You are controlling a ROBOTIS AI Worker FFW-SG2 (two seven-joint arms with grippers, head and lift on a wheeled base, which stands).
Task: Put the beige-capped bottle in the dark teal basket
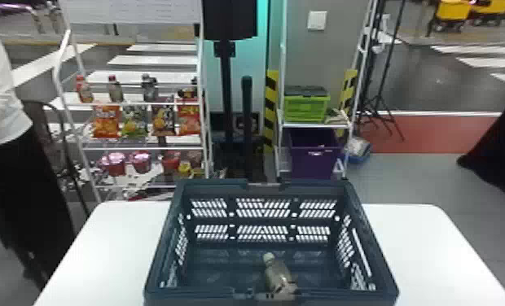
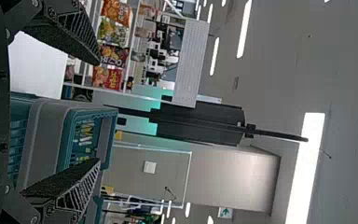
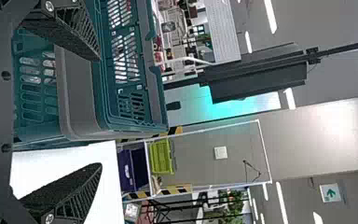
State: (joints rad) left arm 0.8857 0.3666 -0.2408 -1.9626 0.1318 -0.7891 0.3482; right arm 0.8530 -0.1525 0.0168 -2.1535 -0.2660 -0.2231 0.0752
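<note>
Small bottles are standing on an upper shelf of a white rack, with bright snack bags showing below them and shiny pinkish containers, perhaps cups, sitting lower still. On a second white rack, a lime-green crate is resting above a purple bin. A black-and-yellow striped strip is running upright beside it, and a dark tripod is standing on the other side.
</note>
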